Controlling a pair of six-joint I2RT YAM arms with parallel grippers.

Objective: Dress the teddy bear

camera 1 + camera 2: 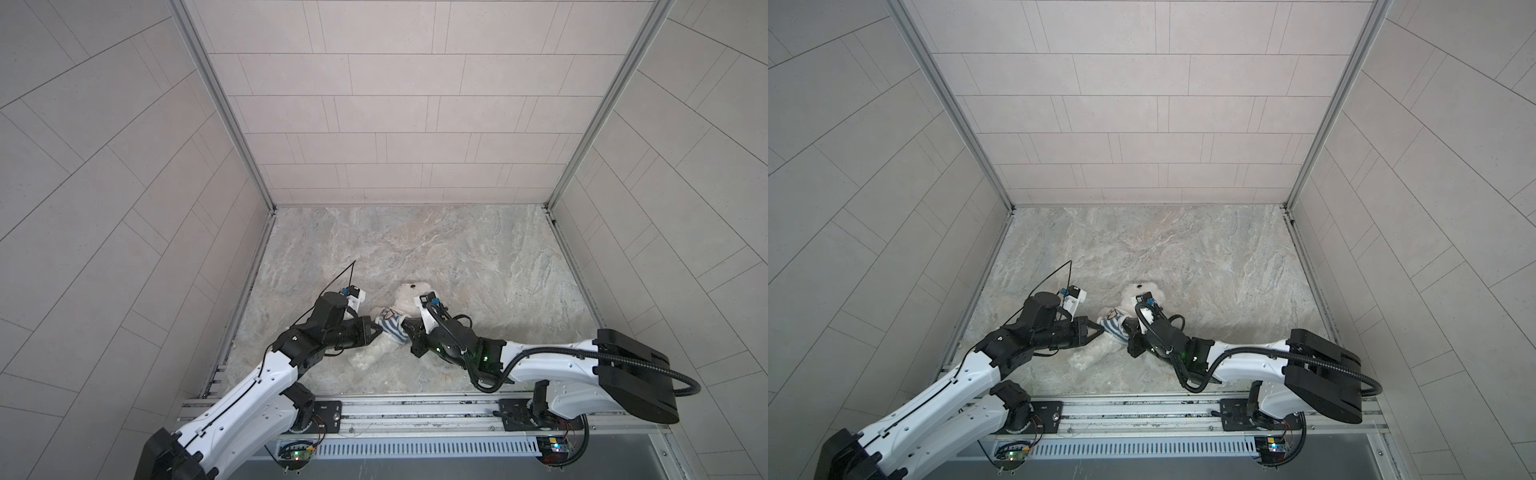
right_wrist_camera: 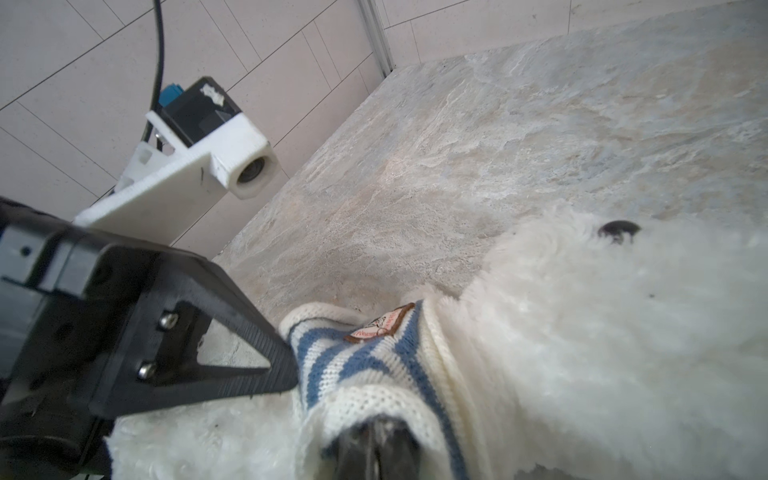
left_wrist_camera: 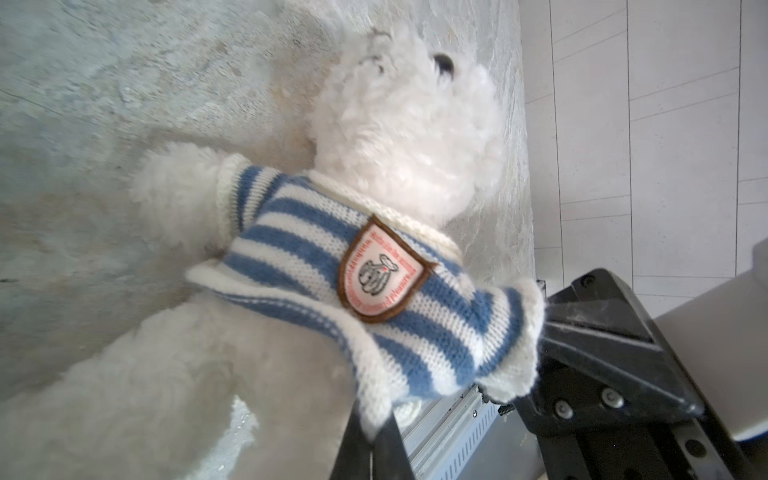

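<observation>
Teddy bear (image 1: 404, 300) lies on marble-look table (image 1: 457, 257) near front rail (image 1: 415, 409), tiled walls (image 1: 395, 124) on 3 sides — striped shirt (image 1: 390, 329) on it. Left gripper (image 1: 379, 330) & right gripper (image 1: 408, 333) both pinched closed on shirt fabric — one each side.

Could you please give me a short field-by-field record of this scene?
teddy bear: lying on the marbled table
striped shirt: on the bear's torso, one arm through a sleeve
left gripper: shut on the shirt's hem
right gripper: shut on the shirt's edge, opposite side
</observation>
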